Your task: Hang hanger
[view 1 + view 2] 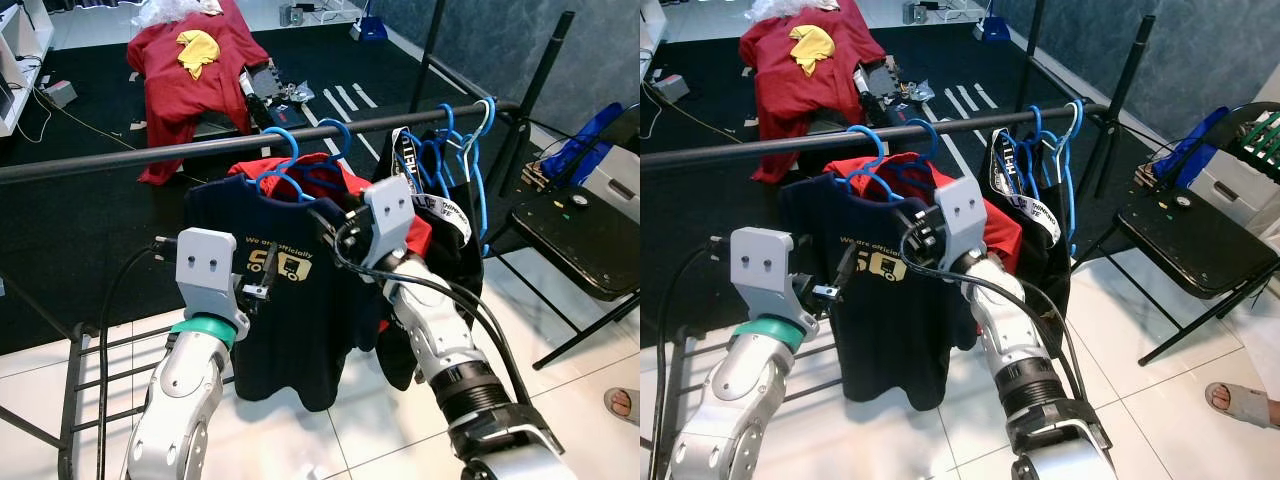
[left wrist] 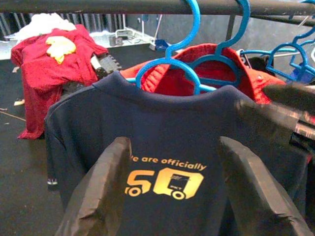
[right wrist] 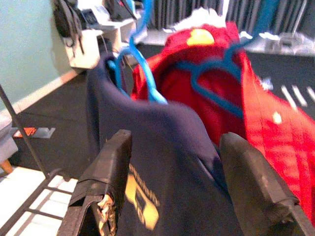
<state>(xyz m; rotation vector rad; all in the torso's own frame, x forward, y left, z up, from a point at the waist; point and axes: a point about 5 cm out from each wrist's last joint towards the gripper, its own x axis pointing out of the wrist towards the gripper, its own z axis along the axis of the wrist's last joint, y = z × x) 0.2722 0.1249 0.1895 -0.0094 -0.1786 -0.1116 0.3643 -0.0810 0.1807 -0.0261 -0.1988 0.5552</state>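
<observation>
A navy T-shirt [image 1: 290, 300] with gold print hangs on a blue hanger [image 1: 285, 150] hooked over the black rail [image 1: 150, 155]. Behind it a red shirt [image 2: 216, 73] hangs on a second blue hanger [image 2: 231, 44]. My left gripper [image 1: 266, 264] is open in front of the shirt's chest, its fingers [image 2: 98, 196] pointing at the print. My right gripper [image 1: 325, 225] is open at the shirt's right shoulder, and the navy cloth [image 3: 172, 147] lies between its spread fingers [image 3: 256, 182].
More blue hangers with a black garment [image 1: 450, 170] crowd the rail's right end. A black folding chair [image 1: 580, 240] stands to the right, with a person's sandalled foot [image 1: 625, 403] near it. A red-draped object [image 1: 195, 70] sits on the dark carpet beyond. Rack base bars [image 1: 75, 390] lie low on the left.
</observation>
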